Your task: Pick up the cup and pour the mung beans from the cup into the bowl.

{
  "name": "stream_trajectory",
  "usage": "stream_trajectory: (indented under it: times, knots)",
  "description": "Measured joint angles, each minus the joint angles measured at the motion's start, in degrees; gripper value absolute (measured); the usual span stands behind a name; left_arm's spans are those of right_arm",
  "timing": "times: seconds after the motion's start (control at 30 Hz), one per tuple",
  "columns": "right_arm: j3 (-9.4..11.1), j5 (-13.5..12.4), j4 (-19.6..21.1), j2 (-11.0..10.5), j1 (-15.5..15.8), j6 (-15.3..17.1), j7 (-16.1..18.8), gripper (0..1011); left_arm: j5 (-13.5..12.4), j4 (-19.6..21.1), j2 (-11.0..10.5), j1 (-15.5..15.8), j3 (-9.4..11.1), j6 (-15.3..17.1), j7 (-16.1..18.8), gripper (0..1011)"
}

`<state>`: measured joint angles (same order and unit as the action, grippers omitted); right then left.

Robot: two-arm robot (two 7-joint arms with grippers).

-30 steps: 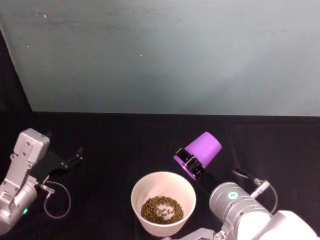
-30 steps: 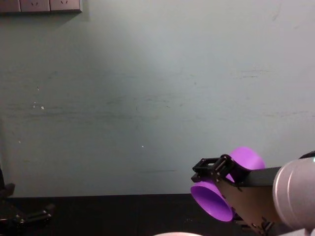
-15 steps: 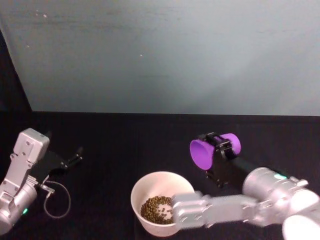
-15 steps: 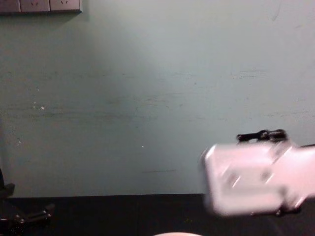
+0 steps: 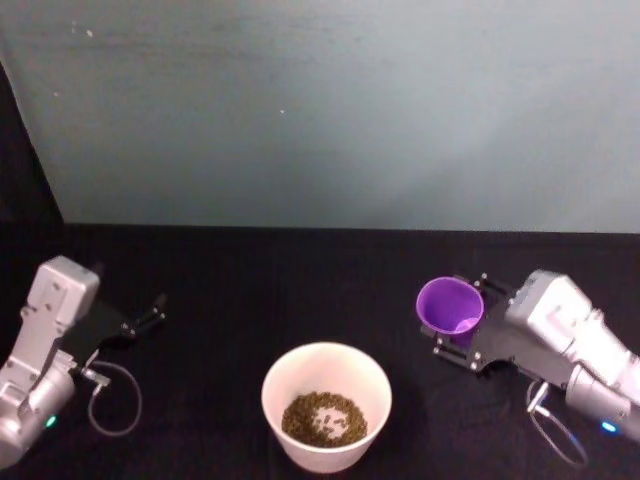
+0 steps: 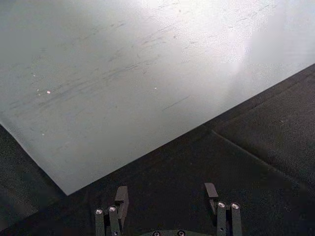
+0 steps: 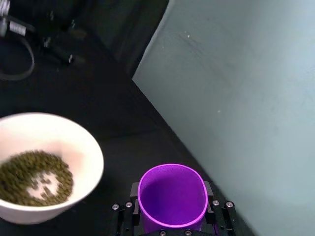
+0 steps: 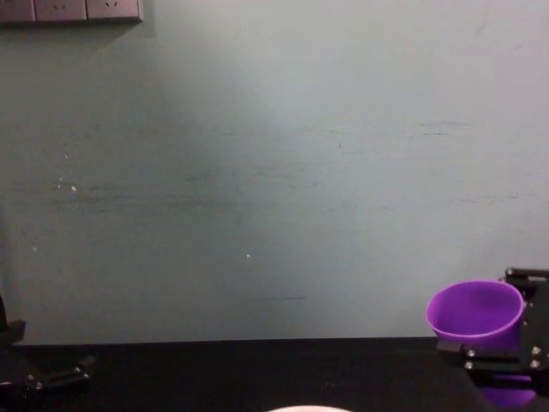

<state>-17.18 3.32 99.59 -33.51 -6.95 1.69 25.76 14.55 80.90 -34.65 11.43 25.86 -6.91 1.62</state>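
Holding the purple cup (image 5: 450,306) upright and empty in my right fingers (image 5: 462,325), clamped around its sides, at the right of the frame | mung beans (image 5: 323,417) lie in the white bowl (image 5: 327,362) at lower centre on the black tabletop (image 5: 250,290) | left fingers (image 6: 167,196) parked at lower left, spread wide, holding nothing.

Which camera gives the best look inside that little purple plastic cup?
The right wrist view: it looks straight into the purple plastic cup, empty. The head view shows its mouth from farther off; the chest view shows its side.
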Motion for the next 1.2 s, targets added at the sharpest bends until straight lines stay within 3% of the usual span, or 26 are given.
stream_trajectory:
  times: [0.17, 0.23, 0.87, 1.2]
  knots:
    - [1.4, -8.6, -4.3, 2.0, -0.1, -0.8, 3.3, 723, 0.0, 0.0, 0.0, 0.0, 0.0, 0.0, 0.0, 1004]
    - [1.6, -10.5, -5.1, 2.3, -0.2, -0.6, 4.1, 723, 0.0, 0.0, 0.0, 0.0, 0.0, 0.0, 0.0, 1003]
    - [1.3, -9.0, -4.6, 2.1, -0.2, -0.7, 3.7, 723, 0.0, 0.0, 0.0, 0.0, 0.0, 0.0, 0.0, 1004]
    - [0.9, -12.4, -7.4, 1.8, -1.0, -3.3, 4.6, 723, 0.0, 0.0, 0.0, 0.0, 0.0, 0.0, 0.0, 1003]
